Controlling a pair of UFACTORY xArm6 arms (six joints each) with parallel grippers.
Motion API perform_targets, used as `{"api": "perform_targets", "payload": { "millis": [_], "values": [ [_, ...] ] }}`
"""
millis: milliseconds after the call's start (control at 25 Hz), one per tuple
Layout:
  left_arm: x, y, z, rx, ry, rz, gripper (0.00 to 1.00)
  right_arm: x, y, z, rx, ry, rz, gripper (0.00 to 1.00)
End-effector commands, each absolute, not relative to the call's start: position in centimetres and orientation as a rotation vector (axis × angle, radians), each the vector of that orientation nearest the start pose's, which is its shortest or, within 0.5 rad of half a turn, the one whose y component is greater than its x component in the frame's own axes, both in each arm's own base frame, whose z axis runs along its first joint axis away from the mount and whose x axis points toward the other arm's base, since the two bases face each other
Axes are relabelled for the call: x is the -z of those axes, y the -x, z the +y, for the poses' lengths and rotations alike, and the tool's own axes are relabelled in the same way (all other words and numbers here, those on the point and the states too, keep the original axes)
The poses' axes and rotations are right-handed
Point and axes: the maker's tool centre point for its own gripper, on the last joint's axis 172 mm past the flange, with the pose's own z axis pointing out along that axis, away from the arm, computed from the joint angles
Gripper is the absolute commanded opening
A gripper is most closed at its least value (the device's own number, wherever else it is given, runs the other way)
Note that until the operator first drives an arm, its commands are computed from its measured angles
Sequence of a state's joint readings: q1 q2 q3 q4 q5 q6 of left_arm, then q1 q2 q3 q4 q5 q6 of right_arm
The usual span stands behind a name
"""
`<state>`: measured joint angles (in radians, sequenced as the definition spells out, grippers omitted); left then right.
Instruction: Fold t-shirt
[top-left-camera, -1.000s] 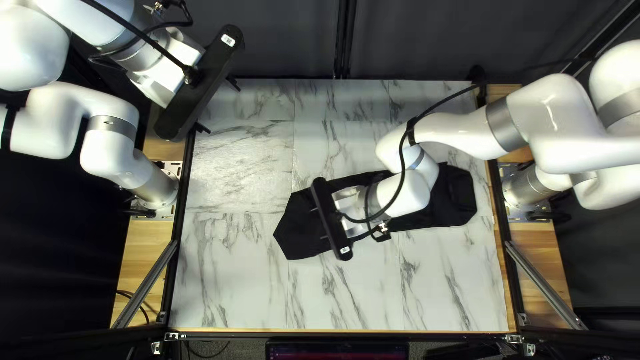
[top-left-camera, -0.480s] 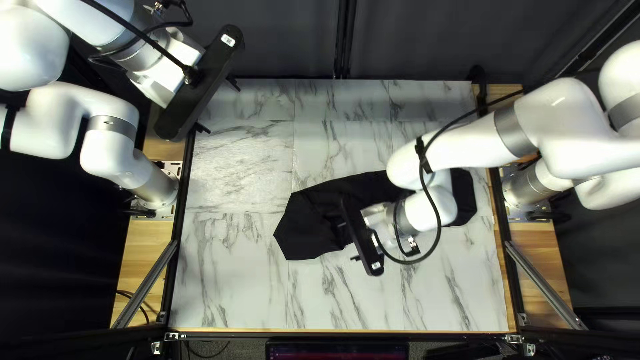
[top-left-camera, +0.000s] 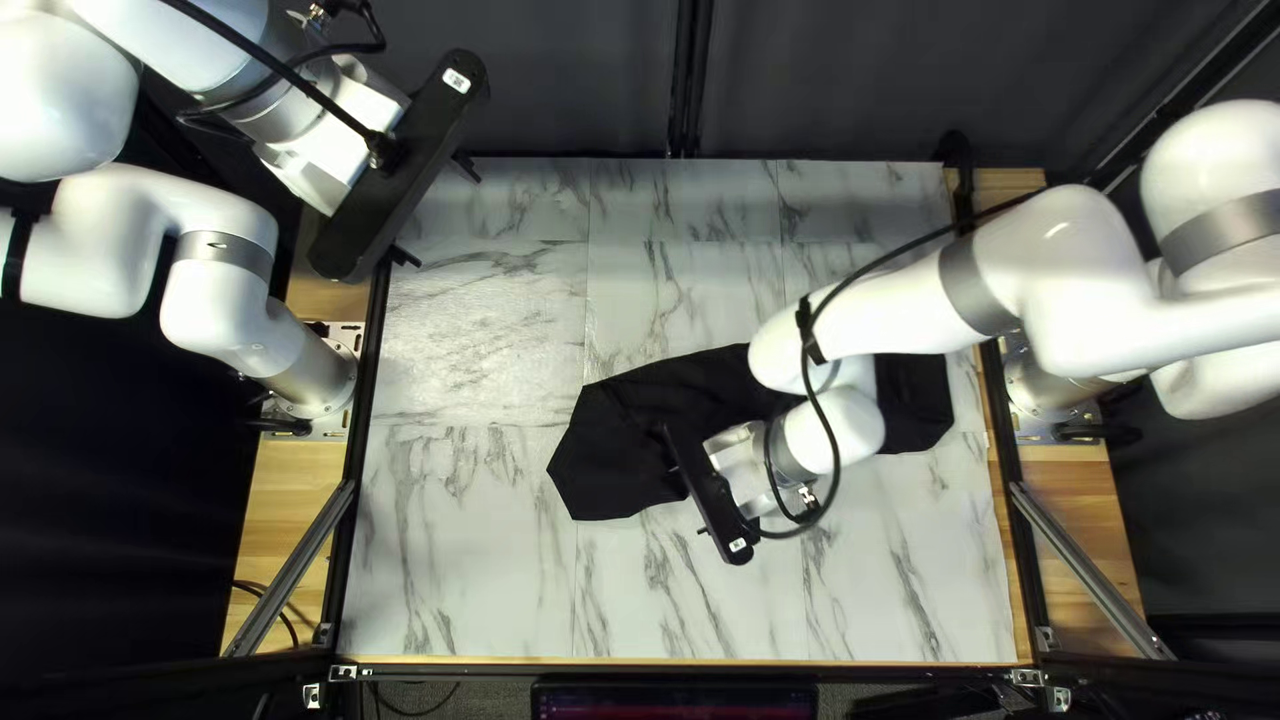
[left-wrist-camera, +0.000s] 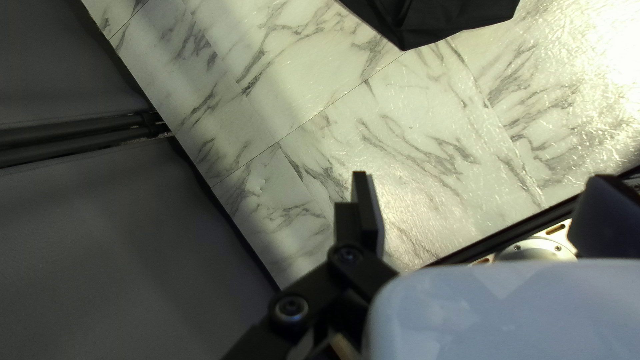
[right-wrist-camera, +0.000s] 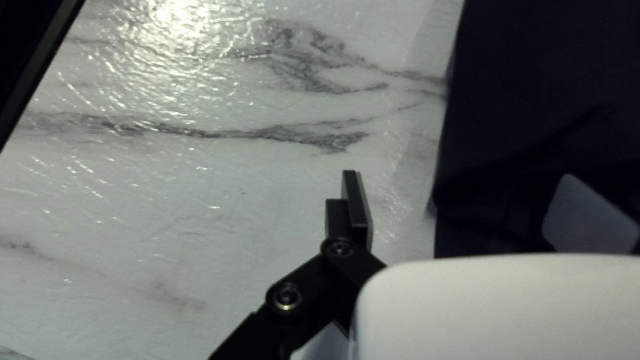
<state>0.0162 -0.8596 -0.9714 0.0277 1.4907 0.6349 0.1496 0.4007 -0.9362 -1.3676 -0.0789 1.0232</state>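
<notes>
Right gripper (top-left-camera: 686, 499) shifts slightly toward table's (top-left-camera: 467, 574) left and near edges; released, fingers apart, by near side of black t-shirt (top-left-camera: 607, 454).
T-shirt lies mid-table to near right edge; left gripper (top-left-camera: 447, 220) also released, at far left corner.

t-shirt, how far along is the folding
Partly done, it seems: the t-shirt lies as a long, narrow strip. In hand: nothing; the left gripper and right gripper are both open, the right one near the strip's edge. Remaining, probably: folding the strip's length shorter.
</notes>
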Motion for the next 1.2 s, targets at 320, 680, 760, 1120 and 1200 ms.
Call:
{"api": "perform_targets", "payload": {
  "millis": [320,680,760,1120,1200],
  "values": [
    [-42.8,-29.2,1.2,0.47,2.83,0.901,1.0,-3.1,-55.1,16.3,0.822,2.914,-0.756,0.0],
    [-42.8,-29.2,1.2,0.47,2.83,0.901,1.0,-7.8,-58.3,18.4,0.884,2.919,-0.844,0.0],
    [-42.8,-29.2,1.2,0.47,2.83,0.901,1.0,-9.2,-59.0,18.1,0.896,2.93,-0.862,0.0],
    [-42.8,-29.2,1.2,0.47,2.83,0.901,1.0,-12.6,-61.9,15.9,0.951,2.958,-0.92,0.0],
    [-42.8,-29.2,1.2,0.47,2.83,0.901,1.0,-12.7,-62.3,16.3,0.964,2.957,-0.932,0.0]
  ]
}}
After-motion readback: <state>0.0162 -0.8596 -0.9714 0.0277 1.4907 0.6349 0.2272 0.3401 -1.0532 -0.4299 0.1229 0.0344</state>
